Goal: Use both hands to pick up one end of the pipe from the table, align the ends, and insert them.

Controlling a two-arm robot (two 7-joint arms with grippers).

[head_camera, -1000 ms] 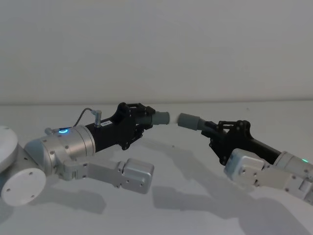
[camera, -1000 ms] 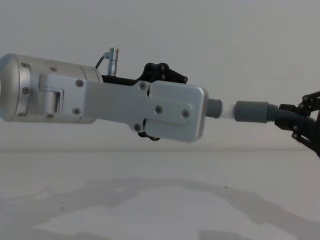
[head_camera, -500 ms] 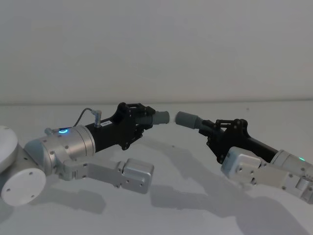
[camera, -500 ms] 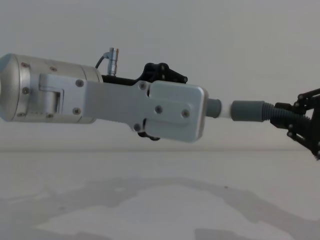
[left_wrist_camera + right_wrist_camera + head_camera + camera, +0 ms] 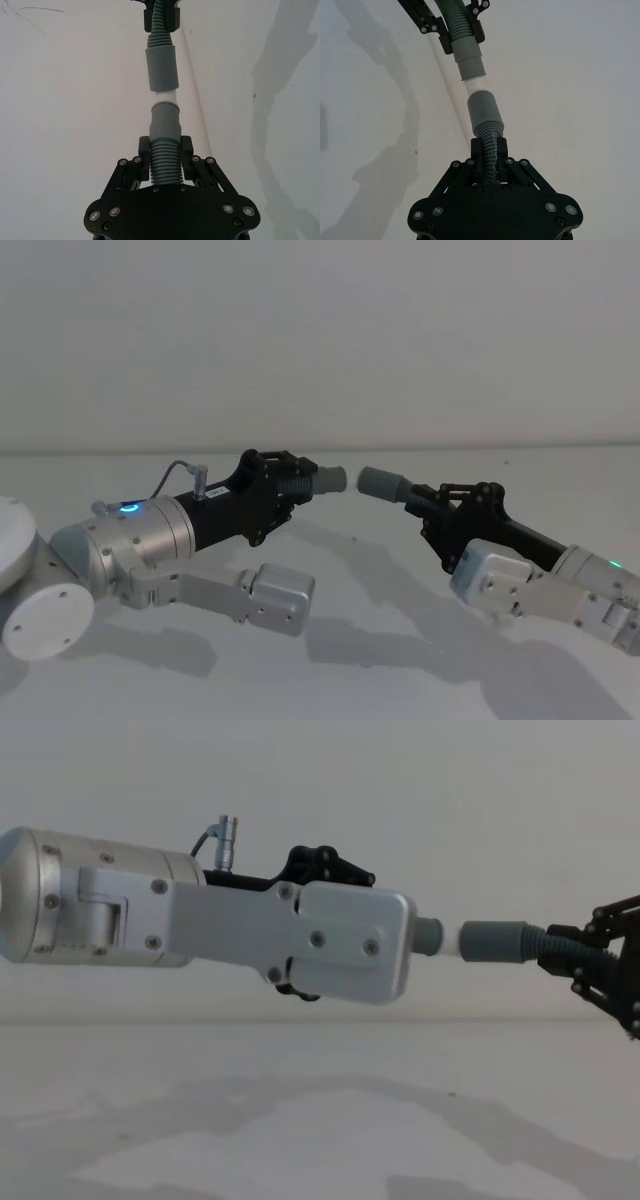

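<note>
Holding both pipe pieces lifted above the desk (image 5: 400, 640), the left gripper (image 5: 290, 483) pinches the narrow end (image 5: 333, 480) and the right gripper (image 5: 428, 502) the collar (image 5: 380, 483); aligned, insertion remains.

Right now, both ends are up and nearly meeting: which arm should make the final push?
Probably the right. Its tool holds the collar just short of the pale tip, roughly lined up. The left tool can simply hold its piece steady.
</note>
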